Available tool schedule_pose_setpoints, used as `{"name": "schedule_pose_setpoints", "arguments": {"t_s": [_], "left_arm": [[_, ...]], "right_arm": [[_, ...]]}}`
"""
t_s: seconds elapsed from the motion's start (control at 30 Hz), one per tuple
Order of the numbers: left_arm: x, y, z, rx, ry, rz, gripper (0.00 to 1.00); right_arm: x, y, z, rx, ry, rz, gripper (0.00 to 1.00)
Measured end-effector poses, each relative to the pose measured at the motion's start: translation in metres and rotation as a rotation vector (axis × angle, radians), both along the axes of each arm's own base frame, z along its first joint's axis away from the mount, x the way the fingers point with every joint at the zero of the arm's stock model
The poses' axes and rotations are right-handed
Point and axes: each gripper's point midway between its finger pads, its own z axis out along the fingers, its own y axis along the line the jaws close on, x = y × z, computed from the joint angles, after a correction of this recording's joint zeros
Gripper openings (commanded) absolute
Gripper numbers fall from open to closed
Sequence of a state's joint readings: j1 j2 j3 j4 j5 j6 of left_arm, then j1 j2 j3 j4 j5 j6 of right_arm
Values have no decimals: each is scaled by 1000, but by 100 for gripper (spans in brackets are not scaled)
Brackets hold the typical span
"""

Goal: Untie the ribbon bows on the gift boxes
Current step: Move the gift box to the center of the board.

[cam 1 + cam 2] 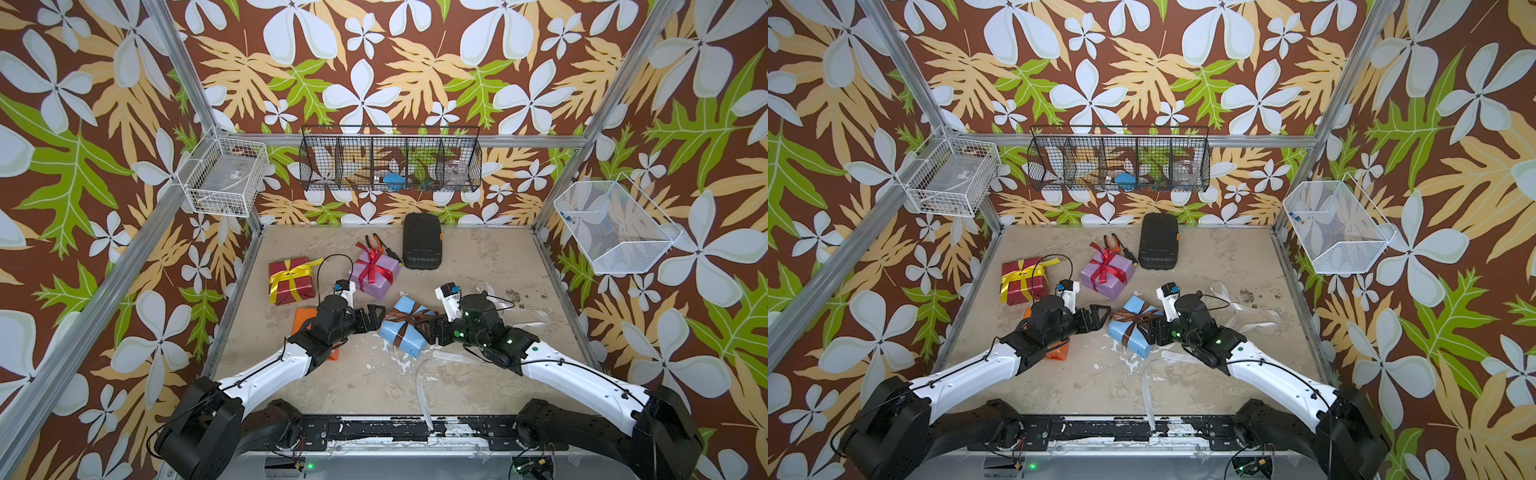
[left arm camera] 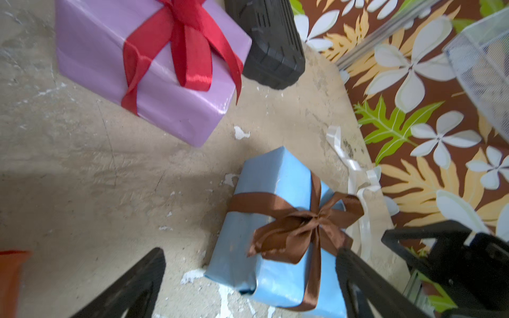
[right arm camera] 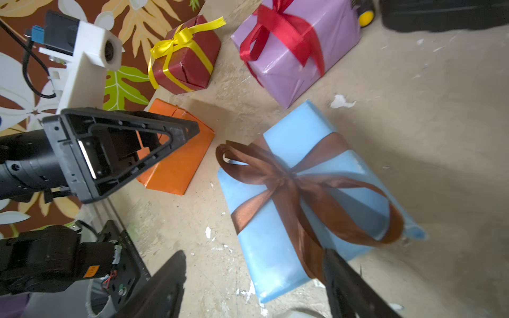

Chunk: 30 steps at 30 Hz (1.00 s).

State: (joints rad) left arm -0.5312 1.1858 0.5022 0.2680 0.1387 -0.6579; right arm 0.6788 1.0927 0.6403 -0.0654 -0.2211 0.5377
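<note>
Right wrist view, mid-task: the right hand hangs over the near-right end of the light blue gift box. Its jaws are well apart and pinch nothing. One tail of the brown ribbon bow runs down beside a finger. The placement suggests the hand is lined up to close on that tail, since a pull there should slip the knot. Whether finger and ribbon already touch cannot be told.

In both top views the left hand waits at the box's left edge, jaws spread wide and empty, facing a bow loop that sticks out towards it. It is probably there to take the other end or to steady the box against the pull. The box sits mid-counter, turned at an angle, between the two hands.

The orange gift box, near left and partly under the left arm, carries no ribbon. A white ribbon trails loose across the right and near side of the counter, so that bow seems already undone. At far left, the dark red gift box has its yellow ribbon bow tied. So does the lilac gift box at far centre, with its red ribbon bow. Pliers and a black ribbed case lie beyond, clear of the work.
</note>
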Motion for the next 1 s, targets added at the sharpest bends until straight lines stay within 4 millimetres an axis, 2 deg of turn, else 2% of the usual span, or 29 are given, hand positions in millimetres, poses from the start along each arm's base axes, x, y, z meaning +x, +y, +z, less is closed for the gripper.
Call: {"name": "schedule_pose_setpoints", "arguments": {"t_s": [0.1,0.13,0.27,0.4,0.6,0.77,0.87,0.93,1.0], "left_arm": [[5,0,-3,-23,12,19,90],[7,0,-4,-30,19,27,89],[13,0,-8,-68,49,45,85],[20,12,-9,-130,76,89,82],[23,14,-1,-150,60,75,85],[26,19,0,-115,38,65,85],[25,19,-1,-111,37,55,87],[24,17,-2,-107,37,42,88],[23,16,-4,-100,40,29,89]], "right_arm": [[-1,-17,-11,-78,-11,-40,38],[-3,-21,-16,-100,-8,-44,35],[-11,-31,-38,-173,18,-29,35],[-12,-32,-51,-217,27,-6,36],[2,-24,-57,-262,-10,24,50],[14,-16,-58,-273,-45,37,49],[22,-9,-54,-269,-70,46,41],[26,-5,-50,-258,-82,49,20],[28,-3,-48,-249,-86,50,8]]}}
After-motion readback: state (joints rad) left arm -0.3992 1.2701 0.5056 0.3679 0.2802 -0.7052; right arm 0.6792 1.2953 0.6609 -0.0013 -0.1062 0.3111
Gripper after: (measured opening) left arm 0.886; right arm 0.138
